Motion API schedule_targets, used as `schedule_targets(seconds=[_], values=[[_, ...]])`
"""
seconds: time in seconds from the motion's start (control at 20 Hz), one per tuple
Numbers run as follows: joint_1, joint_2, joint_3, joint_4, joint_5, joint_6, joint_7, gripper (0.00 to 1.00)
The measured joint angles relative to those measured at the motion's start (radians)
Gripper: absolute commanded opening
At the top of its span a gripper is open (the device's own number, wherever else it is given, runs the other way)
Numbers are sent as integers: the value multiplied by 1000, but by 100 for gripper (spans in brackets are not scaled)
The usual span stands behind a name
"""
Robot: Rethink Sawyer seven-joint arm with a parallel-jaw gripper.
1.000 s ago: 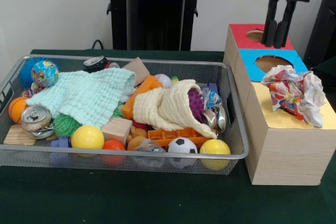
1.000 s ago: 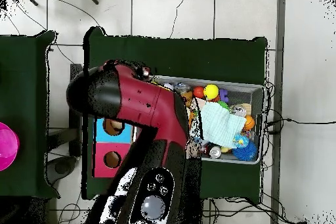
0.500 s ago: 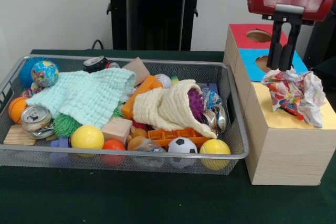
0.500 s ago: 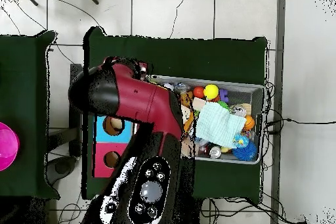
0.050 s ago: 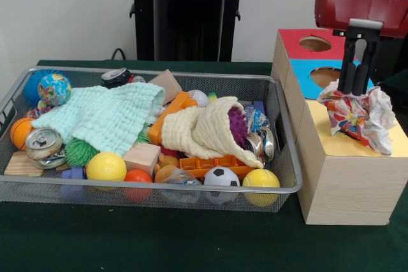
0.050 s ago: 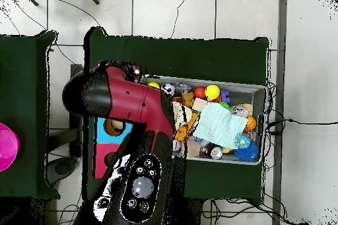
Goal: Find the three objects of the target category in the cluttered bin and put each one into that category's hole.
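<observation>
The gripper [image 5: 354, 78] hangs from the red arm [image 5: 361, 6] over the wooden box [image 5: 344, 176], its two dark fingers close together and nearly parallel, tips down at the top of a crumpled floral paper wad [image 5: 358, 114]. They do not pinch the paper. The wad sits on the yellow patch [image 5: 347, 146] at the near end of the box top, bunched up and covering whatever hole lies there; it looks too bulky to have dropped through, so the gripper is probably placed to press or regrip it.

Behind the gripper are the blue patch [image 5: 309, 74] and the red patch [image 5: 293, 39], each with an open round hole.

Beside the box stands the wire bin [image 5: 146, 192], full. A mint cloth [image 5: 105, 118] and a cream cloth [image 5: 207, 130] drape over much of the clutter, hiding what lies beneath. Around them show a yellow ball [image 5: 106, 167], a soccer ball [image 5: 221, 176], a globe ball [image 5: 54, 88], a can [image 5: 43, 143], and wooden blocks [image 5: 141, 156]. From overhead, the arm [image 6: 125, 107] covers part of the box and the bin's near end.
</observation>
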Motion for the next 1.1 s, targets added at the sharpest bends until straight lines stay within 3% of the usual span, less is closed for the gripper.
schedule_targets(seconds=[0.65,1.1], values=[[5,47,14,0,-1,-113,0,0],[20,85,13,0,0,-101,0,0]])
